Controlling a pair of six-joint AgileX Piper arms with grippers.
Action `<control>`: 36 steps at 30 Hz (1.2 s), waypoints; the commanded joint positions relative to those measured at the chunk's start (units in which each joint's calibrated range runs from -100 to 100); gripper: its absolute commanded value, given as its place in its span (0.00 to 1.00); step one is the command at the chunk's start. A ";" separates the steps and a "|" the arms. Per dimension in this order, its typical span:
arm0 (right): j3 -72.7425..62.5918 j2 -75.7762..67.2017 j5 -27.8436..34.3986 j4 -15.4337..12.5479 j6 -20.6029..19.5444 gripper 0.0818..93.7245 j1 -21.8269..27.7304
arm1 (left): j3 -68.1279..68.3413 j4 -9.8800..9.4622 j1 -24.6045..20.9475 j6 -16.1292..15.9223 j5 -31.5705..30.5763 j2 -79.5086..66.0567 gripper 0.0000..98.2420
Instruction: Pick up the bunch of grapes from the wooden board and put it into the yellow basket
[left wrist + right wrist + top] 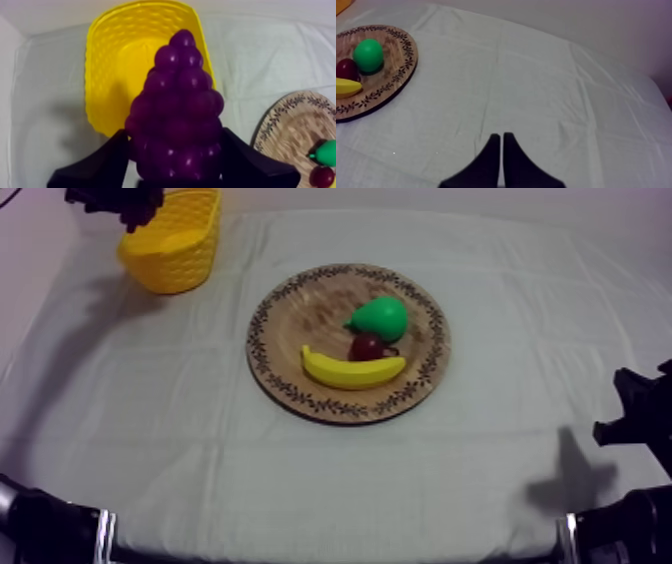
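My left claw (175, 150) is pinching the purple toy bunch of grapes (177, 95) over the yellow woven basket (107, 75) at the far left corner of the tabletop (150, 408). My right claw (501, 140) is hovering, pressed together, near the right edge.

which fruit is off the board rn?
The bunch of grapes: the left gripper is shut on it at the yellow basket. The pear, banana and small red fruit all lie on the wooden board.

Green pear (381, 317), yellow banana (352, 370), small red fruit (366, 346) between them, grey-white cloth (500, 438)
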 commanded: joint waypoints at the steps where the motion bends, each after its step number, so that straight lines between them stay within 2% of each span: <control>1: -0.01 -0.02 -0.04 0.01 0.01 0.00 0.01 | -3.43 -0.34 -0.07 0.09 0.01 4.52 0.47; 14: -0.01 -0.02 -0.04 0.01 0.01 0.00 0.01 | -20.03 -1.83 -0.58 1.34 1.17 20.99 0.47; 23: -0.01 -0.02 -0.04 0.01 0.01 0.00 0.01 | -27.85 -1.61 -1.10 2.08 2.29 30.37 0.47; 36: -0.01 -0.02 -0.04 0.01 0.01 0.00 0.01 | -29.43 -0.85 -2.78 1.99 2.20 35.93 0.46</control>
